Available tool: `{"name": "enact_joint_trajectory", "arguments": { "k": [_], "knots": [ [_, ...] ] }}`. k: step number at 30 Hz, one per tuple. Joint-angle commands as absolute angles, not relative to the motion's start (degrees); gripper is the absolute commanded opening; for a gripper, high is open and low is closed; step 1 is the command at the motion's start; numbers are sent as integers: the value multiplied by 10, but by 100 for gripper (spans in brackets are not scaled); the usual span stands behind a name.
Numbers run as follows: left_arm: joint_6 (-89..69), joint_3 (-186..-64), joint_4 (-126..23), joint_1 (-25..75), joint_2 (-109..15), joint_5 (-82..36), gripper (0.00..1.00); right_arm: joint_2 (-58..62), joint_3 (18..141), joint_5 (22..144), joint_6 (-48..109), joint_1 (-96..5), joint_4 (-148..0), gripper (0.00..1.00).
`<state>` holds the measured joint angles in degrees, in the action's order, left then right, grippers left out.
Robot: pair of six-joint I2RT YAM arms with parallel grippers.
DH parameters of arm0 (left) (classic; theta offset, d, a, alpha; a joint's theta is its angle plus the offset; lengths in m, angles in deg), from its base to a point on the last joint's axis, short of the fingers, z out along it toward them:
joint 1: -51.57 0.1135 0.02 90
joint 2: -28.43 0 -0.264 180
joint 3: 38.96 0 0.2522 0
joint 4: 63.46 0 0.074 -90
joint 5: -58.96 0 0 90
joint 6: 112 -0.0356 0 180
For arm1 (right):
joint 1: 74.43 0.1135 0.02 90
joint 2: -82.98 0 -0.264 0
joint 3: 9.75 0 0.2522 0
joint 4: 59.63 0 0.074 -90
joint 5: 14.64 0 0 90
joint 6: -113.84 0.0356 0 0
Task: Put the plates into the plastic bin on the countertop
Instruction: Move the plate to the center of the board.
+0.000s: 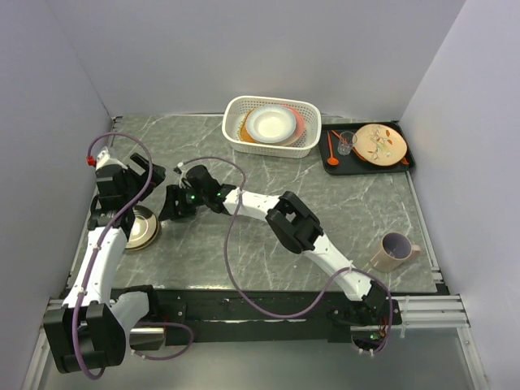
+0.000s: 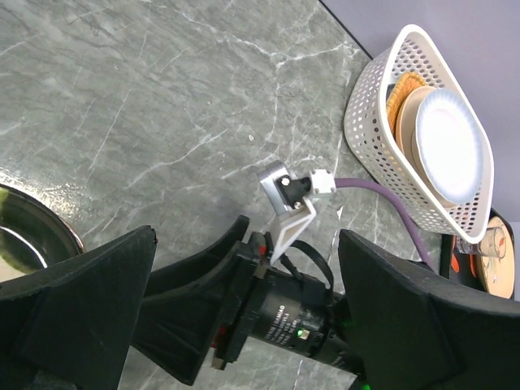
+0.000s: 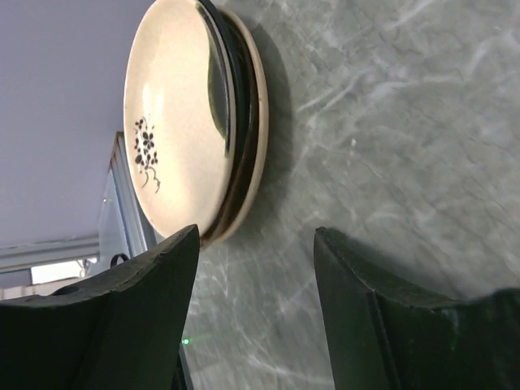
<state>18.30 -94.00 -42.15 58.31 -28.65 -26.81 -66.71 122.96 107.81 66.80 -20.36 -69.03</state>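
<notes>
A stack of plates (image 1: 140,230) lies at the left of the countertop (image 1: 341,195), partly under my left arm. In the right wrist view the top plate (image 3: 175,122) is cream with a dark sprig. A black plate (image 3: 237,97) and a tan one (image 3: 260,130) lie beneath it. My right gripper (image 3: 256,236) is open just short of the stack's rim, low over the marble, nothing between its fingers. My left gripper (image 2: 248,237) hangs wide open above the right arm's wrist. The plastic bin (image 1: 272,99) at the back holds a white plate (image 1: 270,123) over pink and orange ones.
A black tray (image 1: 337,166) at the back right carries a cream plate with red-orange leaf marks (image 1: 380,144), a small glass (image 1: 347,143) and orange spoons. A lilac mug (image 1: 392,251) stands at the front right. Walls close in the left, back and right.
</notes>
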Motion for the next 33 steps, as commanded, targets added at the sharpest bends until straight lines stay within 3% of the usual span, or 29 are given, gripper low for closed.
{"name": "enact_joint_trajectory", "arguments": {
  "k": [1, 15, 28, 33],
  "knots": [
    [184, -968, -419, 588, -271, -268, 99, -701, 1287, 1078, 679, -184, -689, 64],
    [189, -975, -418, 597, -271, -248, 99, -728, 1329, 1025, 698, -165, -730, 61],
    [186, -972, -419, 599, -269, -239, 99, -743, 1345, 1077, 708, -162, -718, 48],
    [184, -972, -419, 600, -269, -237, 99, -756, 1342, 1115, 730, -167, -678, 34]
  ]
}}
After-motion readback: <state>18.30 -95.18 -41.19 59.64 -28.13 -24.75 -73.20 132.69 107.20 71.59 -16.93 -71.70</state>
